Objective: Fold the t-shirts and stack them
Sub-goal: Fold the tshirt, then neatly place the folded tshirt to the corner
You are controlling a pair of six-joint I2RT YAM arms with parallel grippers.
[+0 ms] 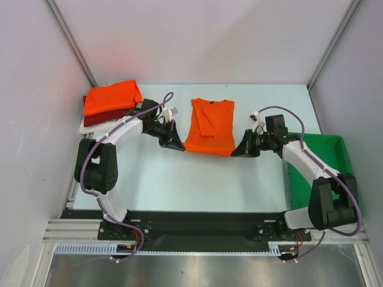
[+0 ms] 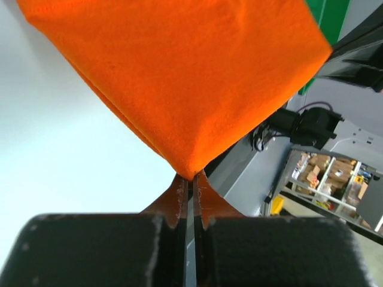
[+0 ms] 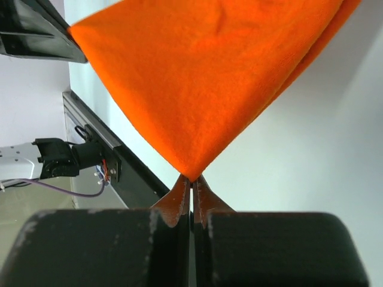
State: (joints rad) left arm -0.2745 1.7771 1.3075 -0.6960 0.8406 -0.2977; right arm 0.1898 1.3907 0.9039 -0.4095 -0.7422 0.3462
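Nearest each wrist lens is that arm's own tool, and both are pinched tight on cloth. The left tool (image 2: 188,179) has its fingers pressed together on one corner of the orange t-shirt (image 2: 179,78), and the right tool (image 3: 190,179) is clamped the same way on another corner. From each pinch the fabric fans upward into a taut cone.

In the overhead view this orange t-shirt rests only its collar end on the pale counter (image 1: 179,179), its hem end held up in the air, centre frame and a little above the middle. Its two lower corners are the ones held, one by each tool. The collar points to the top of the frame and the hem to the bottom. Its long axis therefore runs top to bottom, leaning slightly toward the lower left. A strip of cloth appears folded inward on its left side, so the sleeves seem to be tucked in already.

As for progress, a pile sits at the upper left of the overhead frame. It has a folded orange shirt (image 1: 112,97) on top, a dark red shirt (image 1: 102,118) under it and a white shirt (image 1: 88,127) at the bottom. I judge those three done. The held shirt has yet to be folded hem to collar and carried to the pile. The green tray (image 1: 338,149) at the right edge takes no part.
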